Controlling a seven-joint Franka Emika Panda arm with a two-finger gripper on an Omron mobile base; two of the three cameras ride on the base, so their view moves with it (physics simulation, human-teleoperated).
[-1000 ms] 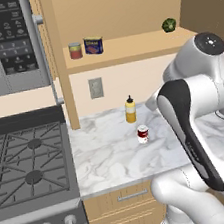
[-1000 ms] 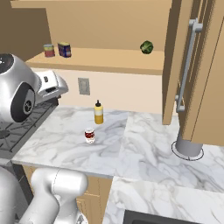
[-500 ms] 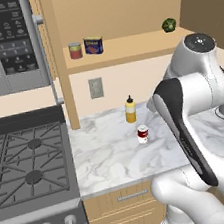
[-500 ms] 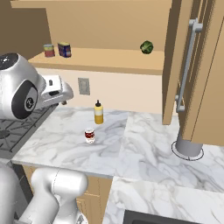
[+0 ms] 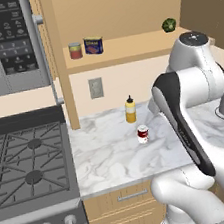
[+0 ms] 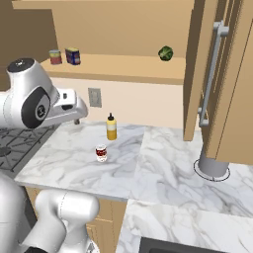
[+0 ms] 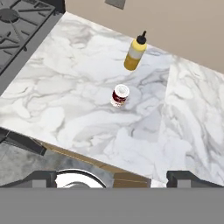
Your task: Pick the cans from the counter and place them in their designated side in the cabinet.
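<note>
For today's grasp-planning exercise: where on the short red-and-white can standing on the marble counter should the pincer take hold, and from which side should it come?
Grip the red-and-white can across its round side wall, probably coming straight down from above. It stands upright and alone on the counter, its lid facing up, with the yellow squeeze bottle standing well apart behind it. The pincer is open, above the counter's front edge.

My arm (image 5: 185, 119) has swung since a second ago: in the left base view its upper joint has drifted left and a little up, and in the right base view my wrist has pushed right, toward the yellow bottle (image 6: 111, 127). My gripper (image 7: 111, 178) has stayed wide open.
</note>
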